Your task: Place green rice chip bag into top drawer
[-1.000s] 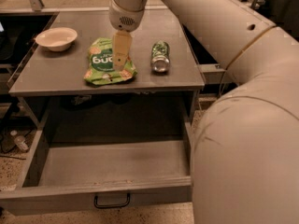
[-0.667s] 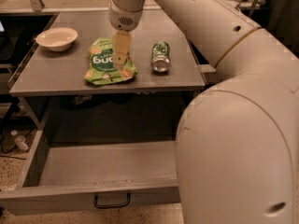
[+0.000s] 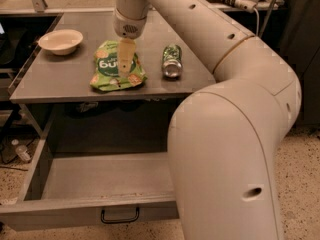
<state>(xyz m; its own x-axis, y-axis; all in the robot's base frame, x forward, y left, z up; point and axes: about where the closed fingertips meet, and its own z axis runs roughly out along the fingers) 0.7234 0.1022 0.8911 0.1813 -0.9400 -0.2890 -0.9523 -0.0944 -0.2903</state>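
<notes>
Finds the green rice chip bag (image 3: 107, 66), crinkly, flattish and about as wide as long, on the matte grey tabletop (image 3: 60, 79) directly beneath the gripper (image 3: 125, 68), which points straight down onto it, grip state impossible to tell, with the smooth metal top drawer (image 3: 100, 176) open below.

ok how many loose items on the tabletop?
3: white bowl at the left, green rice chip bag mid-front beneath the gripper, green soda can lying right of it. The arm may hide more.
</notes>
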